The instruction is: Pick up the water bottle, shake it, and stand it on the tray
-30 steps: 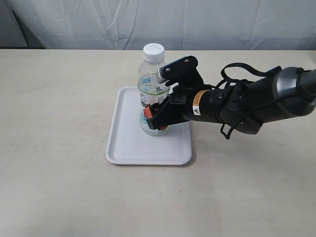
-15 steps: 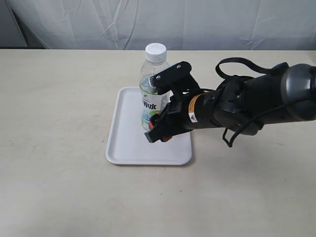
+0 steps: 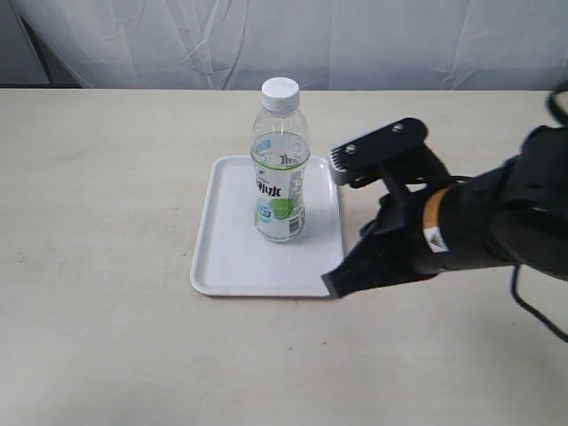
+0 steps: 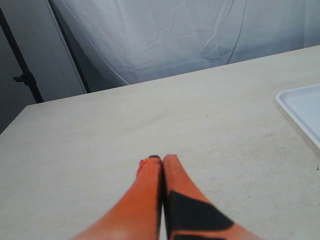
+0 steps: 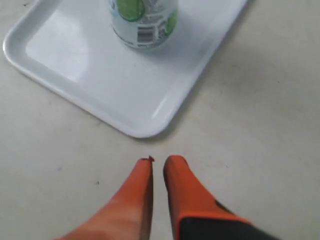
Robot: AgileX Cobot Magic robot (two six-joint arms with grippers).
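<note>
On the tray the water bottle stood upright and free, while the right gripper hung just off the tray's corner, fingers nearly together around nothing.

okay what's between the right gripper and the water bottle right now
Only bare surface: a strip of beige tabletop, then the flat white plastic tray. The right wrist view shows the right gripper short of the clear plastic water bottle.

clear water bottle, white cap, upright on tray; flat white tray on table
</note>
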